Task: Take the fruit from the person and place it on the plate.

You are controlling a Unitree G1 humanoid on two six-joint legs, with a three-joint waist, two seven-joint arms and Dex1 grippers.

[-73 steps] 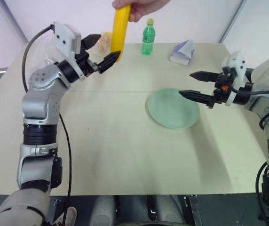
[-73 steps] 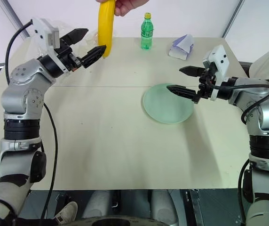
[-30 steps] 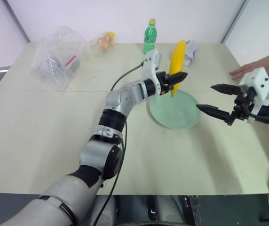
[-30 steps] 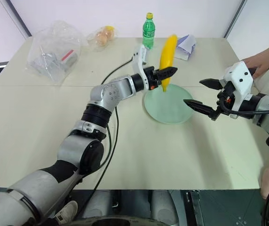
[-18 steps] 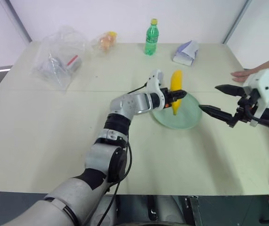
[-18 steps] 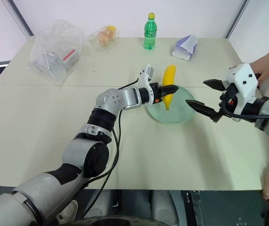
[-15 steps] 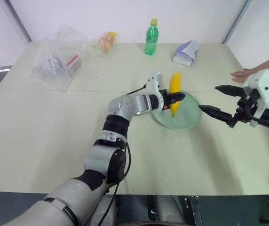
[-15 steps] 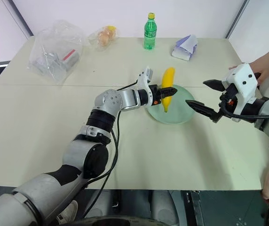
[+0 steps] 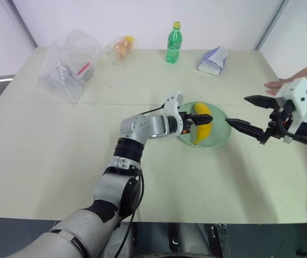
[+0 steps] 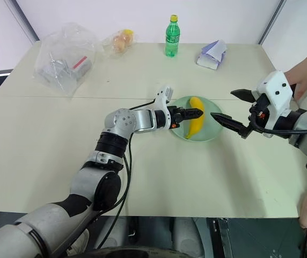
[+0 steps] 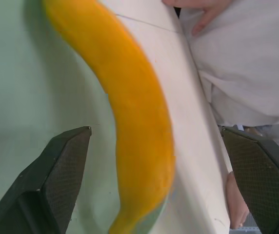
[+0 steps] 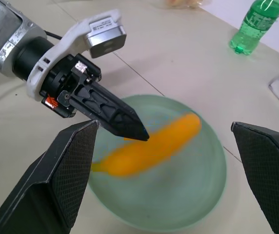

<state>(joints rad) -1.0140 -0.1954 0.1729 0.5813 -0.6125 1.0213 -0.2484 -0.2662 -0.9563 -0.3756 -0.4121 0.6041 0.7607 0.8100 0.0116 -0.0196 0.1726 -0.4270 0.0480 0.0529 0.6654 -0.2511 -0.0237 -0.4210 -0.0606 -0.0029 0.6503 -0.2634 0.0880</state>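
Banana (image 9: 200, 122) lying on plate (image 9: 220, 137) (left pincer (image 9: 202, 119) spread over it).

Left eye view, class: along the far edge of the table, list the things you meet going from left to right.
Clear plastic bag → wrapped orange-yellow fruit → green bottle → folded purple-and-white packet.

No text, brand, number or sign can be read anywhere. The green bottle (image 9: 174, 42) at the upper middle of the frame carries a label band, but its print is too small to make out. The white label (image 12: 103, 23) on top of the left gripper's housing, at the upper left of the right wrist view, bears dark print that is too fine to read.
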